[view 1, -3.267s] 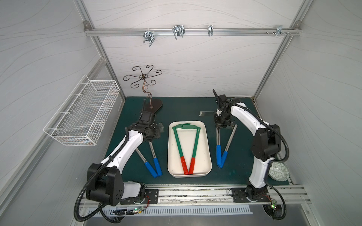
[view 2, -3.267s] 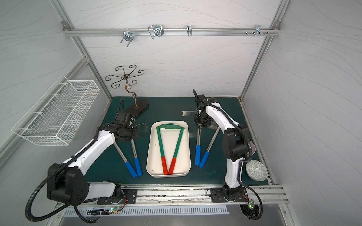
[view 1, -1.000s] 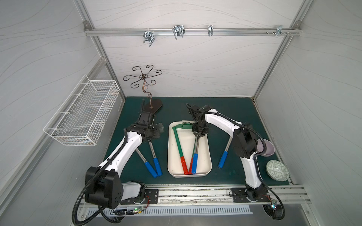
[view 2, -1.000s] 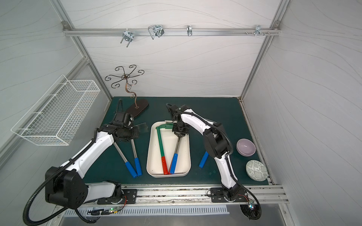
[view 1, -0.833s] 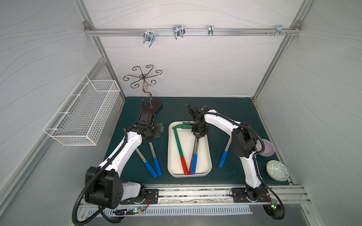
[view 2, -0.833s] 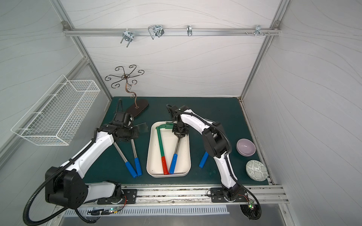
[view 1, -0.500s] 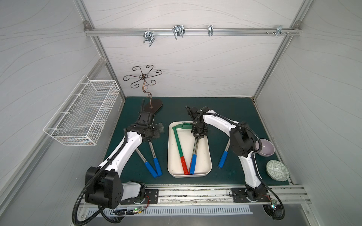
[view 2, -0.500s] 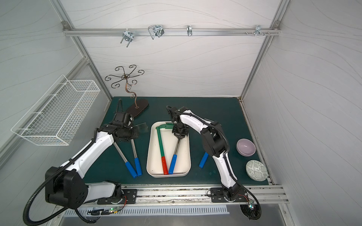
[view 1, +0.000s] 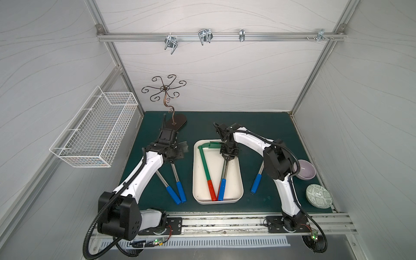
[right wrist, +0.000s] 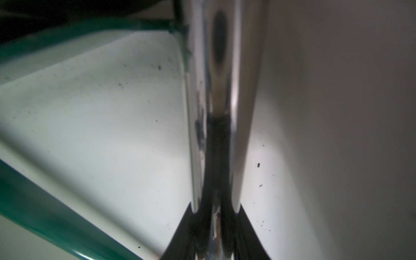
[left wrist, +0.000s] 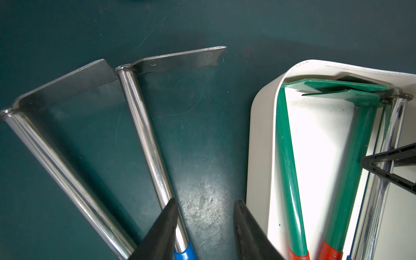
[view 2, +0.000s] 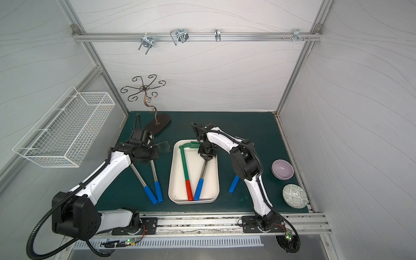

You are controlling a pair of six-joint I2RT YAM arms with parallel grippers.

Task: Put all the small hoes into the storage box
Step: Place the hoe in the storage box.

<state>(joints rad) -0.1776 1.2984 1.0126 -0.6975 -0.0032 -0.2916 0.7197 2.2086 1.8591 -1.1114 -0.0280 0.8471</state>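
Matting, dark green [view 1: 258, 126], by which every item listed is carried. Storage box [view 1: 213, 162]: placed mid-mat, its length run from the near edge toward the back wall; two green hoes with red grips [left wrist: 286, 157] are kept inside. Small hoe [view 1: 224, 173], steel shaft and blue grip: found within the box rim, laid lengthwise with the box, head at the far end by the green blades, grip at the near end just beside a red grip. Whether its head end is set down cannot be told. Right gripper [view 1: 227, 158]: clamped from above on the steel shaft just below the head; only a release is judged wanting. Left gripper [left wrist: 205, 200]: jaws partly apart, nothing held, hung over two spare blue-gripped hoes [view 1: 180, 191] left of the box, so the right arm is counted nearer.
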